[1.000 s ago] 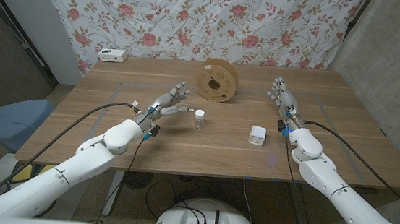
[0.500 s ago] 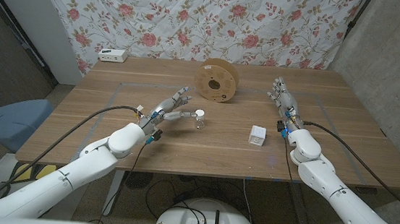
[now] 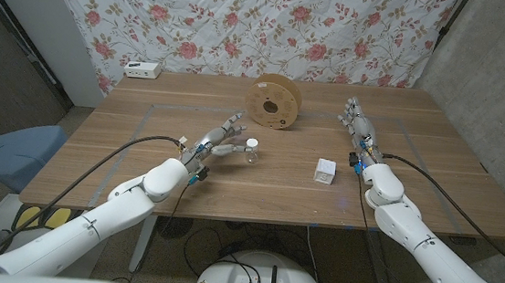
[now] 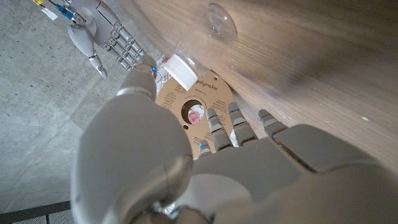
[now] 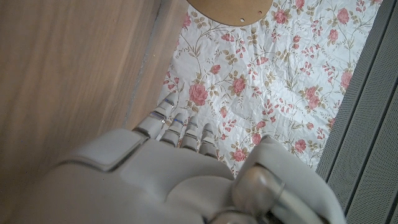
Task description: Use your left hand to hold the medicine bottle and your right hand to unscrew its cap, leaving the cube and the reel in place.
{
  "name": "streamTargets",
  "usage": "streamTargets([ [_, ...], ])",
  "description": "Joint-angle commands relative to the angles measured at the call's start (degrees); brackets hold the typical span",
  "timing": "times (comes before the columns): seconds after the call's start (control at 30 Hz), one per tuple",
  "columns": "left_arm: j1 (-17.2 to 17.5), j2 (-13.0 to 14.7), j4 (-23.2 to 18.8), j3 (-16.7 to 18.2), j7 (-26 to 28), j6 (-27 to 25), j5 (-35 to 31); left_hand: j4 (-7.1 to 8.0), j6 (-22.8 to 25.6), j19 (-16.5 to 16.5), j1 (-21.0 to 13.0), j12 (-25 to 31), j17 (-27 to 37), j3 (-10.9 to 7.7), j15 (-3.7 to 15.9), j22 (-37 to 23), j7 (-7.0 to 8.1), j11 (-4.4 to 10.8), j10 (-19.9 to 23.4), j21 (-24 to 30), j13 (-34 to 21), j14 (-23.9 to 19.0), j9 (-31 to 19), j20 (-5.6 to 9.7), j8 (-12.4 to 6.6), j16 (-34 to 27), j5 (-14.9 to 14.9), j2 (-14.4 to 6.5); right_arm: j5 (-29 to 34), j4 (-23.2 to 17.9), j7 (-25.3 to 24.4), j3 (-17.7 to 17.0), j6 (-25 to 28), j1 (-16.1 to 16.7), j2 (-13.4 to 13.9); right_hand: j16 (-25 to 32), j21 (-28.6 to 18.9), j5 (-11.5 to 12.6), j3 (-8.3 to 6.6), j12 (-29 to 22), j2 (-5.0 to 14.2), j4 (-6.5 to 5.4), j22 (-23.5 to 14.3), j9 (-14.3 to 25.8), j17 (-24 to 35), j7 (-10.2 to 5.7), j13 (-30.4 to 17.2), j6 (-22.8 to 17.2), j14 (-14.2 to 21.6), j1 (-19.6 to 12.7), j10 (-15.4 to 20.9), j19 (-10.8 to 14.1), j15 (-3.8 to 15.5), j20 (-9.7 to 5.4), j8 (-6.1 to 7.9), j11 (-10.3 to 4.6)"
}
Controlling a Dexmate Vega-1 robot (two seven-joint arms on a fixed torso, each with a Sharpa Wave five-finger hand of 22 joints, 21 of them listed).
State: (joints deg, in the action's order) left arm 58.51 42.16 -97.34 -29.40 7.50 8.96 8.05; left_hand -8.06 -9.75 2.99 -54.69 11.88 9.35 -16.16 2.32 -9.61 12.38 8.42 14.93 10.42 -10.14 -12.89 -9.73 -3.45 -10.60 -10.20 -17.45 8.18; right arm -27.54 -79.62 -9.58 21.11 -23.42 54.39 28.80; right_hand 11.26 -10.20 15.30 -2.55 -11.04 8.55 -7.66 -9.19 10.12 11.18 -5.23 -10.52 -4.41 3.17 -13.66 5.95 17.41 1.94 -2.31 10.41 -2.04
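1. Wooden table (image 3: 141,155), plank grain; floral cloth (image 3: 272,20) hung behind the far edge, grey wall at the right.
2. White device (image 3: 142,69) at the far left corner (too small to identify).
3. Medicine bottle (image 3: 252,151) stands upright near the table's middle: clear body, white cap (image 3: 252,142) on top.
4. Cardboard reel (image 3: 274,103) on edge, far of the bottle. White cube (image 3: 325,172) to the bottle's right, well apart.
5. Left hand (image 3: 219,136) just left of the bottle, fingers spread wide, holding nothing; contact cannot be told.
6. Right hand (image 3: 358,123) at the right, fingers apart, holding nothing.
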Motion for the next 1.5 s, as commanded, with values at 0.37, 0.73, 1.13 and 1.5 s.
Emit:
streamTargets([
  [0.37, 2.3, 0.3, -2.8, -0.4, 3.9, -3.4, -3.5, 0.15, -0.3, -0.6, -1.7, 0.5, 0.0, 1.5, 9.35, 0.0, 0.06, 0.65, 3.7, 0.2, 0.0, -3.1, -0.3, 1.55, -0.54, -0.5, -0.5, -0.5, 0.1, 0.9, -0.2, -0.4, -1.6, 0.4, -0.6, 0.1, -0.4, 0.6, -0.27, -0.1, 0.03, -0.2, -0.3, 0.2, 0.1, -0.34, -0.2, -0.3, 0.4, 0.2, 0.5, -0.1, 1.83, -2.93, 0.59, 0.22],
  [0.73, 2.1, -0.1, -2.7, -0.9, 4.9, -4.1, -5.1, 0.16, 1.1, -0.8, -2.5, 0.5, 0.0, 2.27, 9.59, 0.0, 0.07, 0.85, 5.7, 0.3, 0.0, -4.5, -0.3, 1.75, -0.57, -0.3, -0.5, -0.8, 0.3, 0.8, -0.8, -0.6, -2.2, 0.8, -0.8, 0.1, -0.4, 0.6, -0.35, -0.1, 0.03, -0.18, -0.3, 0.2, 0.1, -0.4, -0.2, -0.3, 0.4, 0.3, 0.5, -0.1, 1.84, -2.95, 0.56, 0.23],
  [1.13, 1.0, -1.1, -0.9, -2.0, 4.6, -3.2, -6.1, 0.53, 3.5, -2.2, -2.6, 0.5, 0.0, 3.6, 8.93, 0.0, -0.04, -1.08, 8.3, 0.4, 0.0, -7.5, -0.3, 2.26, -0.7, -0.6, -0.5, -1.1, 0.5, -0.1, -1.7, -1.2, -2.9, 2.2, -0.6, 0.1, -0.4, 0.7, -0.44, -0.1, 0.01, -0.15, -0.3, 0.2, 0.1, -0.39, -0.2, -0.4, 0.4, 0.3, 0.5, -0.1, 1.86, -2.96, 0.55, 0.22],
  [1.5, 1.1, -1.0, -1.3, -2.2, 5.6, -4.5, -7.5, 0.34, 4.6, -2.2, -3.5, 0.3, 0.0, 3.97, 9.61, 0.0, -0.01, -0.02, 9.6, 0.3, 0.0, -8.5, -0.3, 3.0, -0.68, -0.4, -0.5, -1.4, 0.4, 0.4, -1.7, -1.4, -3.6, 2.5, -0.9, 0.1, -0.4, 0.7, -0.51, -0.1, -0.02, -0.12, -0.3, 0.2, 0.1, -0.42, -0.2, -0.4, 0.4, 0.3, 0.6, -0.1, 1.83, -2.98, 0.53, 0.22],
])
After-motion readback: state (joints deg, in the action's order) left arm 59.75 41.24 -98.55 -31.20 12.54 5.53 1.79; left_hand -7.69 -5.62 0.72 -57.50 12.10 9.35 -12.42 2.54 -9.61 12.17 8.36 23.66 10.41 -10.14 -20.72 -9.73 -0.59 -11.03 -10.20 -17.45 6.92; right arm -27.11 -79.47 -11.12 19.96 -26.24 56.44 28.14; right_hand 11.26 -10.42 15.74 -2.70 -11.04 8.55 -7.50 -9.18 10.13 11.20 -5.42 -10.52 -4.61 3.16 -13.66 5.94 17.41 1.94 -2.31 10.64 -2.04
